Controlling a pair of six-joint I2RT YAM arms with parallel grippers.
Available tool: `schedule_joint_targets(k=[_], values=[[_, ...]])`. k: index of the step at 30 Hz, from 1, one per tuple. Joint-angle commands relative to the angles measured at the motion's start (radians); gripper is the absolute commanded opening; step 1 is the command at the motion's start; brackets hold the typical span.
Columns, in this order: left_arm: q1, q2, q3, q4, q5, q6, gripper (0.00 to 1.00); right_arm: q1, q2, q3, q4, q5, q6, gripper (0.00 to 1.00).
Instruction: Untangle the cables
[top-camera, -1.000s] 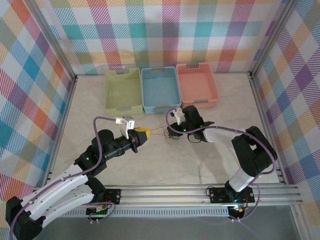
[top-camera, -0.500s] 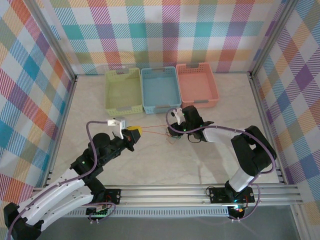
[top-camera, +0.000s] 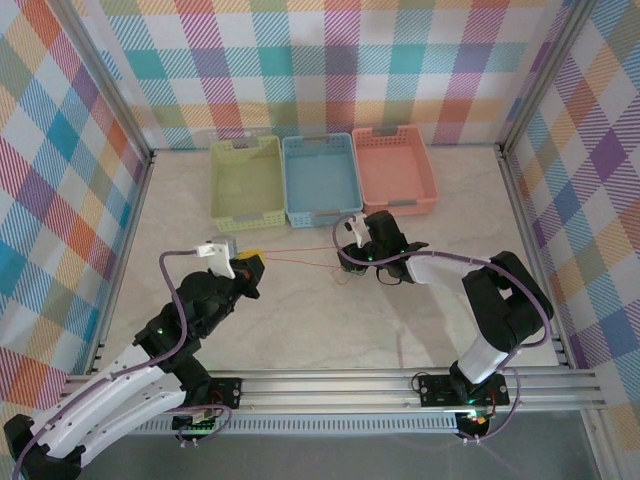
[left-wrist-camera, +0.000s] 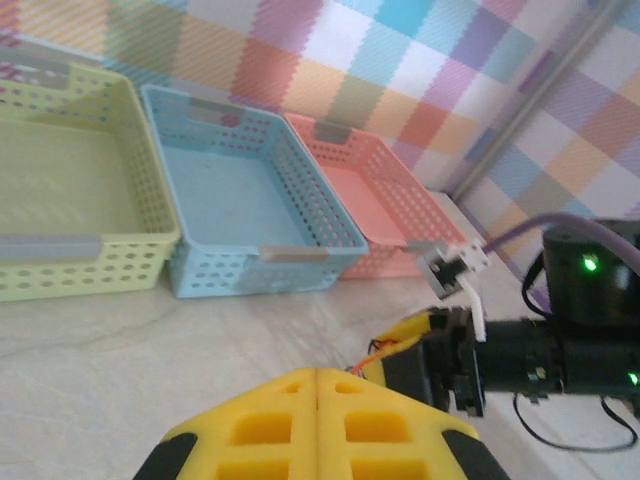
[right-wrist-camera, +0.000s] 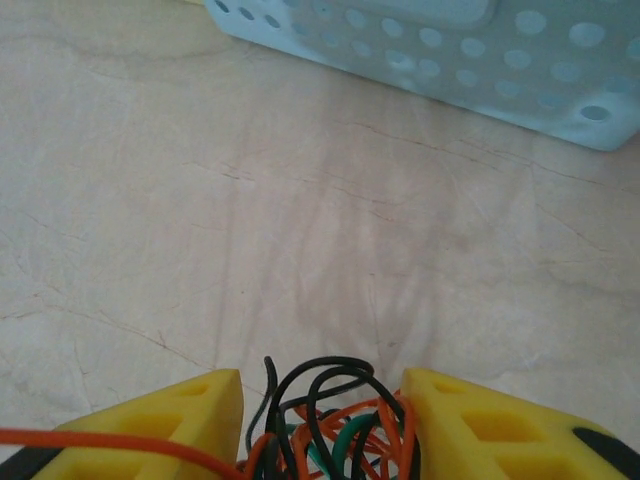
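Red-orange, black and dark green, the cables (right-wrist-camera: 330, 425) lay as a small knot on the table (top-camera: 300, 330), a little nearer than the blue basket (top-camera: 322, 218). The knot sat between the pads of the right gripper (right-wrist-camera: 320, 400), whose jaws stood part-way apart around the loops; whether they pressed on the knot could not be told. Two red-orange strands (top-camera: 300, 251) ran leftward out of the knot in nearly straight lines to the left gripper (top-camera: 252, 263). That gripper's yellow pads (left-wrist-camera: 260, 420) were closed flat together, apparently pinching the strands. Wire this thin looked nearly weightless, limp and a little springy. It would likely slip through soft pads and drag the whole knot along unless the knot was pinned. It was probably best taken near a free end and drawn gently along its length, since a hard tug could tighten the loops. The pinch itself was hidden under the closed pads in the left wrist view. The right wrist view cut the knot off at its lower edge, and from above the crossings and the number of strands were too fine to make out.
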Motion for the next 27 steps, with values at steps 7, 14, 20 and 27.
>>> schedule_joint_targets(k=[7, 14, 20, 27], values=[[-0.008, -0.047, -0.008, 0.047, -0.153, -0.026, 0.00, -0.034, -0.029, -0.033, -0.048, 0.157, 0.033, 0.49], [-0.009, -0.051, -0.010, 0.046, -0.161, -0.030, 0.00, -0.040, -0.051, -0.056, -0.028, 0.226, 0.061, 0.53], [-0.008, 0.011, -0.004, 0.091, -0.003, 0.019, 0.00, -0.040, -0.053, -0.053, -0.016, 0.155, 0.042, 0.52], [-0.008, 0.316, 0.133, 0.044, 0.195, 0.021, 0.17, -0.040, -0.062, -0.061, 0.003, 0.121, 0.035, 0.51]])
